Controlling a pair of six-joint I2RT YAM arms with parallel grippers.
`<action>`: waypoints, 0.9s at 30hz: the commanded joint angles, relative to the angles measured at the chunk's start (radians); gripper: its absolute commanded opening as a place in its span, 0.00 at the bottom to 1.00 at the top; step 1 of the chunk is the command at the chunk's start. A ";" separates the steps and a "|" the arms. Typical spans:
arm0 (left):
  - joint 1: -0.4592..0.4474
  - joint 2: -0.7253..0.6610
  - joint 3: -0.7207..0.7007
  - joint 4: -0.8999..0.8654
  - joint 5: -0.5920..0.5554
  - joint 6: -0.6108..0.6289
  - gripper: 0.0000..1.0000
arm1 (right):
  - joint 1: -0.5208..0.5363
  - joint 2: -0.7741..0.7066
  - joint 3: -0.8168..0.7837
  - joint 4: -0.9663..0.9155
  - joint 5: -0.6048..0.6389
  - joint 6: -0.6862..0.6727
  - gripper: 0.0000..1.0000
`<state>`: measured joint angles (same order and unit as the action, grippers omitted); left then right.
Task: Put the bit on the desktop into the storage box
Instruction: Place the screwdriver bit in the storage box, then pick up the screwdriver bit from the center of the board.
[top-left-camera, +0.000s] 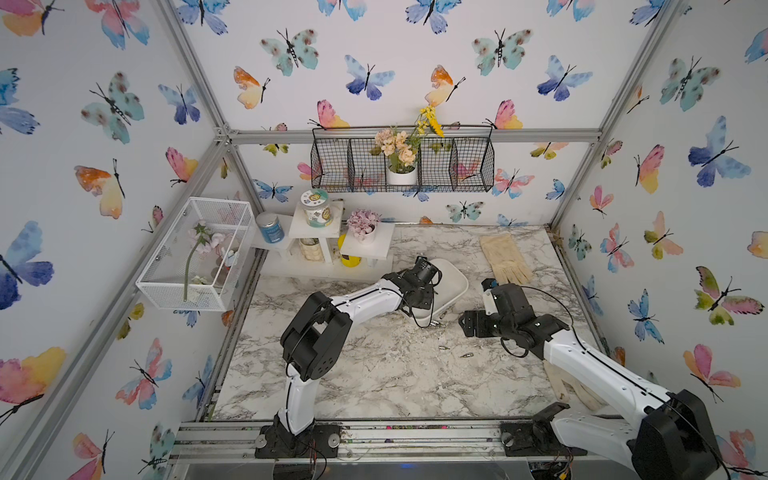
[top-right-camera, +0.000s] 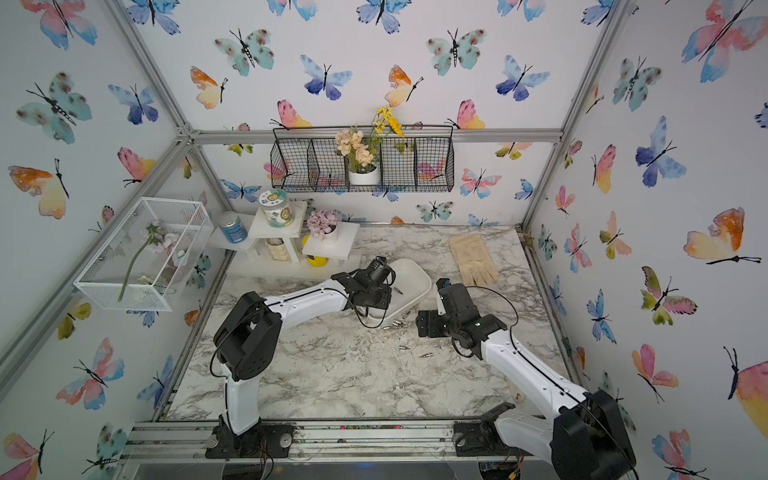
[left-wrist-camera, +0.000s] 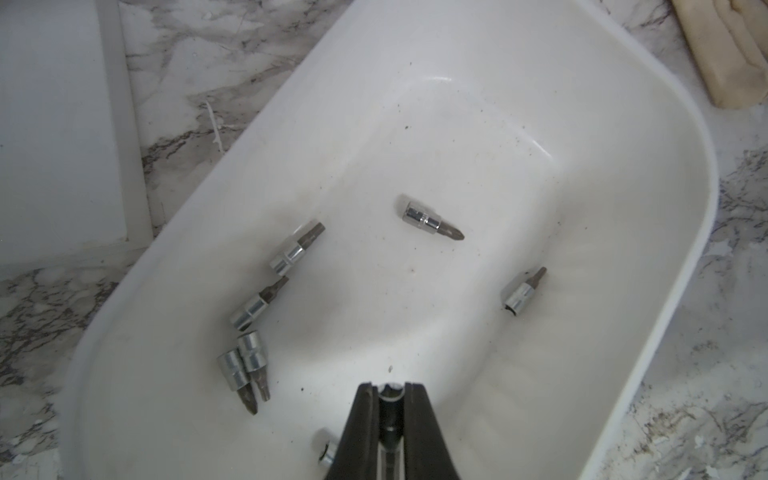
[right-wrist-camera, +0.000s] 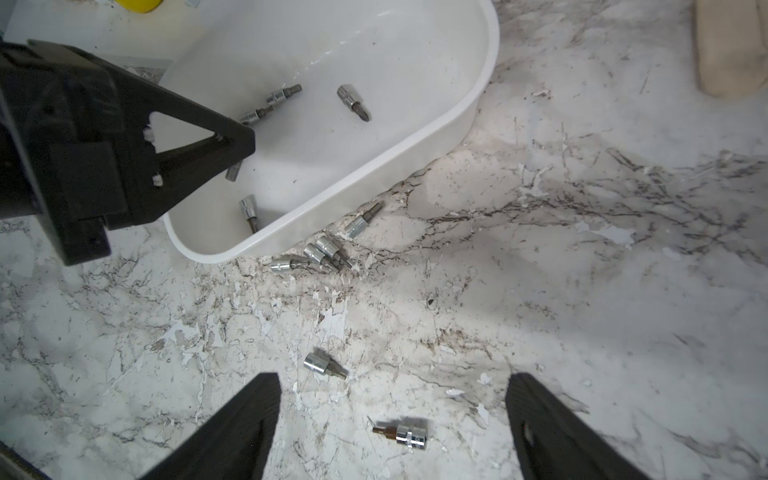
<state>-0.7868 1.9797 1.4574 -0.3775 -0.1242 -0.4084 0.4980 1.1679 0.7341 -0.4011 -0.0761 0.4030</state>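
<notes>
The white storage box lies on the marble desktop, and several silver bits lie inside it. My left gripper hangs over the box's near end, shut on a bit that stands upright between its fingers. My right gripper is open, low over the desktop in front of the box. One bit lies between its fingers, untouched, and another lies just beyond. Several more bits lie against the box's outer wall. In both top views the box shows partly behind the left wrist.
A cream glove lies at the back right, and another lies under the right arm. A white stepped shelf with jars and a flower pot stands behind the box. A white mesh cage and a black wire basket hang on the walls.
</notes>
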 joint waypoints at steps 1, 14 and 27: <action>0.005 0.009 0.010 0.017 0.046 0.016 0.16 | -0.002 0.012 0.039 -0.131 -0.038 0.053 0.90; 0.009 -0.042 -0.017 0.017 0.036 0.000 0.52 | -0.001 0.001 0.002 -0.213 -0.175 0.173 0.85; 0.007 -0.382 -0.216 0.048 0.028 -0.052 0.99 | 0.005 0.040 -0.102 -0.116 -0.271 0.227 0.77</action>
<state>-0.7845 1.6707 1.2934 -0.3359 -0.0917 -0.4397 0.4984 1.1961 0.6525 -0.5438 -0.3096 0.6128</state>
